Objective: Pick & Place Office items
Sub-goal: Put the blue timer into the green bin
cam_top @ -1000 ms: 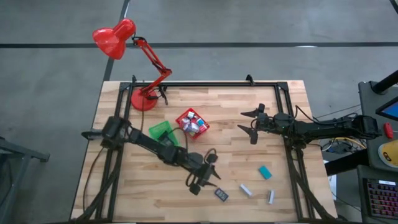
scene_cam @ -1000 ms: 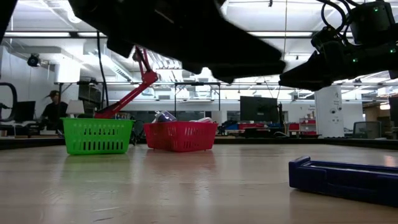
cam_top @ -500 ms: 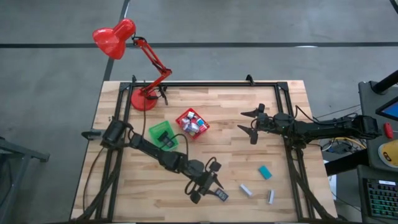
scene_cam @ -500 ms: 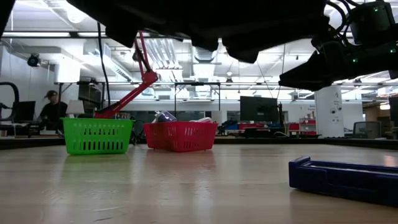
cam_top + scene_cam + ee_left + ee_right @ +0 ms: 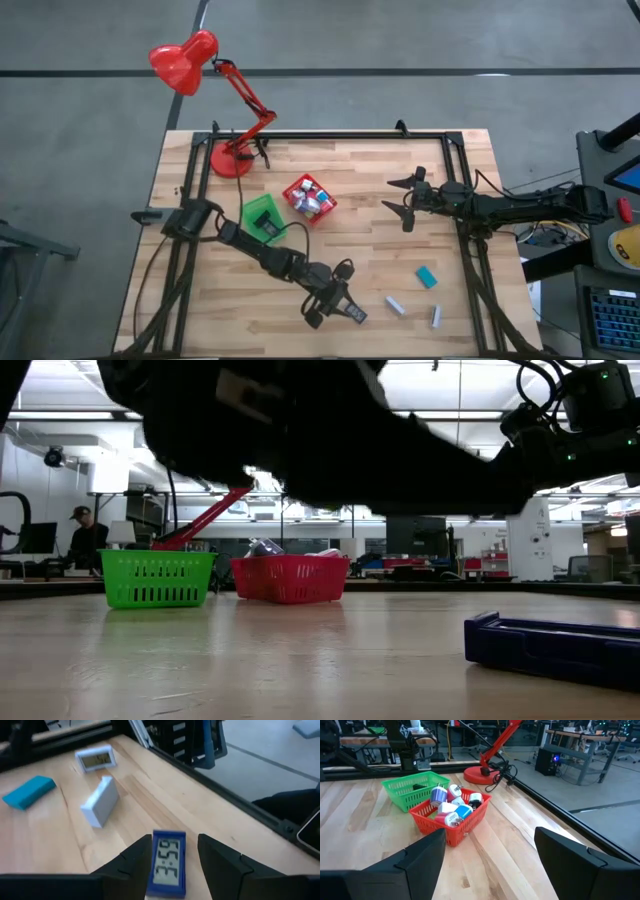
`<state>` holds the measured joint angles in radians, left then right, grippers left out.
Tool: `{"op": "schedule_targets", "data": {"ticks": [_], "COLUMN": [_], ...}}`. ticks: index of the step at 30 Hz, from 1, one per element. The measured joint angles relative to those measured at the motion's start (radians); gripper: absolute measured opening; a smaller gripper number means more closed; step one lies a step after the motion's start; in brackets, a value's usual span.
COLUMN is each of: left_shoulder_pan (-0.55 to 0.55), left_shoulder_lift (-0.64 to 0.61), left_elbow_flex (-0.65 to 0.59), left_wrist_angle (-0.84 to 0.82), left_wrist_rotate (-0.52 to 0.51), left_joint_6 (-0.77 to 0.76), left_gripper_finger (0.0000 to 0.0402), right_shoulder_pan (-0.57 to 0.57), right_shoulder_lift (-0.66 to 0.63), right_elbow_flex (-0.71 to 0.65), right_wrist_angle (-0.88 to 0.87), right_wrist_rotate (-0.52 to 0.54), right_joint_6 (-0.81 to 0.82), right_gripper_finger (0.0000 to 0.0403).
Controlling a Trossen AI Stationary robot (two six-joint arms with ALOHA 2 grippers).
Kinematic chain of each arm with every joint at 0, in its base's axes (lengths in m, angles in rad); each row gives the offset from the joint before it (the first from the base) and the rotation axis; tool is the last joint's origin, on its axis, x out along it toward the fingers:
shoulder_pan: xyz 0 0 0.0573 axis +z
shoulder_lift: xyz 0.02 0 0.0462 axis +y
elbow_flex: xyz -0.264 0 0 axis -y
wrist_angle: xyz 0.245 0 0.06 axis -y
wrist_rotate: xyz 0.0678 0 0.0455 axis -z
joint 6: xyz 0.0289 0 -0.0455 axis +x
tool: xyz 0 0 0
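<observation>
A small blue digital clock [image 5: 168, 863] lies flat on the wooden table near its front edge, also seen in the high view [image 5: 356, 314] and low view [image 5: 555, 647]. My left gripper [image 5: 174, 851] is open and low over the table, one finger on either side of the clock's near end; I cannot tell whether either finger touches it. Beyond the clock lie a white block [image 5: 101, 801], a teal block [image 5: 29, 792] and a grey-white clock [image 5: 95, 759]. My right gripper [image 5: 402, 203] waits open above the table's right middle, holding nothing.
A red bin [image 5: 309, 198] holding several small items and a green bin [image 5: 263, 217] stand left of centre. A red desk lamp [image 5: 231, 160] stands at the far left corner. A black frame rail [image 5: 464, 240] runs along the table's right side.
My left gripper has moved toward the table's near edge and down, closing in on the blue clock until its fingers straddle it. The clock has stayed where it was.
</observation>
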<state>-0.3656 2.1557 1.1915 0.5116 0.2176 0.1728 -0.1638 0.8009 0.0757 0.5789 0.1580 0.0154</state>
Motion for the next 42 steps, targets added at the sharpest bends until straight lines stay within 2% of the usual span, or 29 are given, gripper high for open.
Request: {"op": "schedule_targets", "data": {"ticks": [8, 21, 33, 42], "left_shoulder_pan": [-0.003, -0.003, -0.002, -0.001], "left_shoulder_lift": [0.021, 0.021, 0.021, 0.021], "left_elbow_flex": [0.002, 0.002, 0.048, 0.048], "left_wrist_angle": [-0.006, -0.047, -0.128, -0.128], "left_wrist_rotate": [-0.006, -0.027, -0.045, -0.046], "left_joint_6": [-0.017, -0.020, -0.020, -0.019], "left_gripper_finger": [0.0168, 0.0168, 0.0169, 0.0235], "right_shoulder_pan": [0.000, 0.000, 0.000, 0.000], "right_shoulder_lift": [0.000, 0.000, 0.000, -0.001], "right_elbow_flex": [0.000, 0.000, 0.000, 0.000], "right_wrist_angle": [0.001, 0.001, 0.001, 0.001], "right_wrist_rotate": [0.000, 0.000, 0.000, 0.000], "right_joint_6": [0.000, 0.000, 0.000, 0.000], "right_gripper_finger": [0.0311, 0.0303, 0.0307, 0.0305]}}
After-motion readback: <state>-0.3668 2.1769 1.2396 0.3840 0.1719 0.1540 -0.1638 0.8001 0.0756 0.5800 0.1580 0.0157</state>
